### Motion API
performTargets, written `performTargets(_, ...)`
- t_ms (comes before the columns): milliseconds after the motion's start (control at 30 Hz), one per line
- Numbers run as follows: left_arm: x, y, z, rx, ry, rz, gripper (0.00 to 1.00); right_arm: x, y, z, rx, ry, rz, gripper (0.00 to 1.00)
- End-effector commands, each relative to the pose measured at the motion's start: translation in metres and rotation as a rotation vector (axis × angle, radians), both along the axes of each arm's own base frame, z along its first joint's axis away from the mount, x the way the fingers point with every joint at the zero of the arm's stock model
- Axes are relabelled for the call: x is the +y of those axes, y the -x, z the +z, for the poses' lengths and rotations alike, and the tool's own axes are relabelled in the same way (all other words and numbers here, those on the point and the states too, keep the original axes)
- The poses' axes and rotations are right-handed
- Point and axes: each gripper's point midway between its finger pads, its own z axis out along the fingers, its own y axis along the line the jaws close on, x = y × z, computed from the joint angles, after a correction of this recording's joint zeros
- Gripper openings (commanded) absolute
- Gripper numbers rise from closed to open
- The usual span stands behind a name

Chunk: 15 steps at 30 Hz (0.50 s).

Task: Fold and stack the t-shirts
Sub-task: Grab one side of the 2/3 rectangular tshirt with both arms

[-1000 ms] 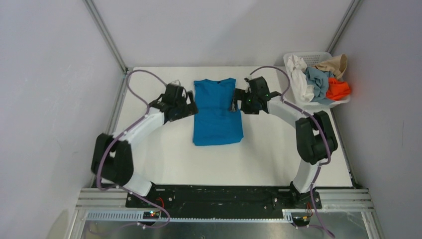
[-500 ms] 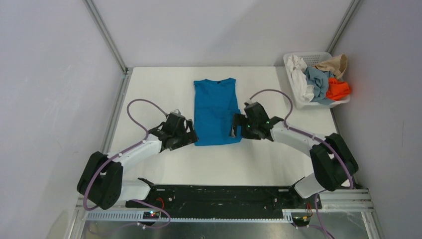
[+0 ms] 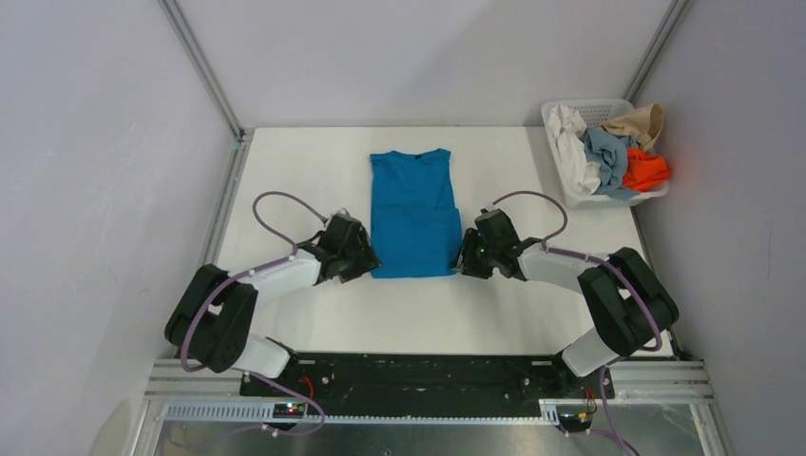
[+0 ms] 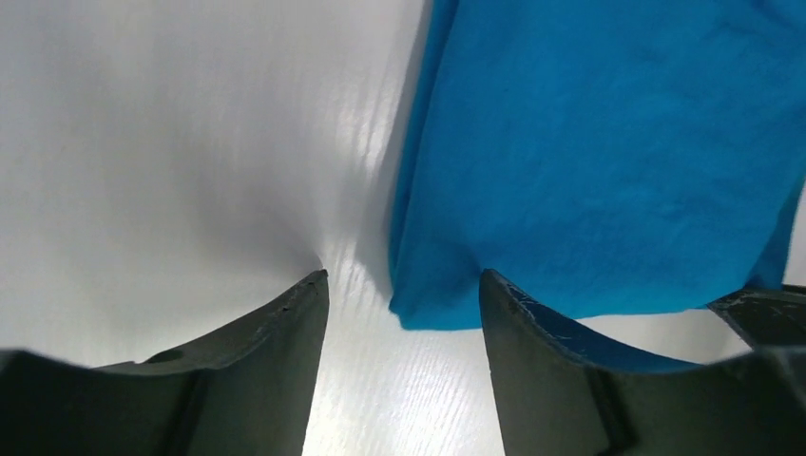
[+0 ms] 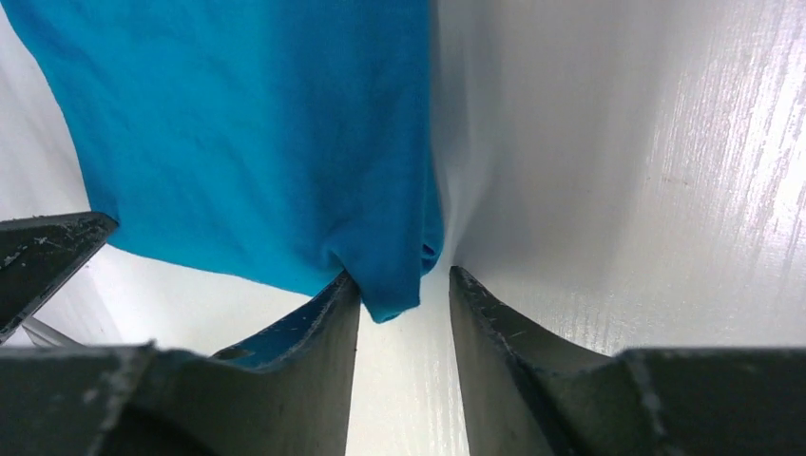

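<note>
A vivid blue t-shirt (image 3: pixel 413 214) lies flat on the white table (image 3: pixel 295 161), folded into a long narrow strip. My left gripper (image 3: pixel 365 258) sits low at its near left corner. In the left wrist view that corner (image 4: pixel 423 309) lies between the parted fingers of the left gripper (image 4: pixel 404 280), nearer the right finger. My right gripper (image 3: pixel 465 259) is at the near right corner. In the right wrist view the corner (image 5: pixel 390 299) hangs between the narrower jaws of the right gripper (image 5: pixel 404 275), touching the left finger, with a gap to the right one. More t-shirts, white (image 3: pixel 570 142), grey-blue (image 3: pixel 608 152), tan (image 3: pixel 639 122) and orange (image 3: pixel 646 169), are heaped in the basket.
The white lattice basket (image 3: pixel 594 103) stands at the table's far right corner. Metal frame posts rise at the two far corners, and grey walls close in both sides. Both arms reach in low along the table from the near edge.
Both grippers have slid toward me along the blue shirt's sides, from its far part to its near corners, and dropped low. Both pairs of jaws have narrowed around the corners.
</note>
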Motion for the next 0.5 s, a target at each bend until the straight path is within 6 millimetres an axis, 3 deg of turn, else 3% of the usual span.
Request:
performTargets(0, -0.014, -0.005, -0.007, 0.010, 0.043, -0.006, 0.60, 0.000, -0.002, -0.011, 0.011, -0.020, -0.040, 0.41)
performTargets(67, -0.017, -0.006, -0.012, 0.018, 0.050, -0.010, 0.53, -0.003, 0.002, -0.018, 0.028, -0.009, -0.045, 0.36)
performTargets(167, -0.025, -0.006, -0.014, 0.028, 0.082, -0.028, 0.38, -0.005, 0.005, -0.024, 0.039, -0.009, -0.044, 0.21)
performTargets(300, -0.027, -0.002, -0.022, 0.046, 0.093, -0.040, 0.06, -0.001, 0.009, -0.025, 0.025, -0.025, -0.015, 0.00)
performTargets(333, -0.028, -0.001, -0.023, 0.046, 0.098, -0.047, 0.02, 0.000, 0.010, -0.024, 0.020, -0.030, 0.000, 0.00)
performTargets(467, -0.021, 0.020, -0.022, 0.030, 0.086, -0.076, 0.00, 0.008, 0.035, -0.021, 0.033, -0.054, 0.096, 0.00)
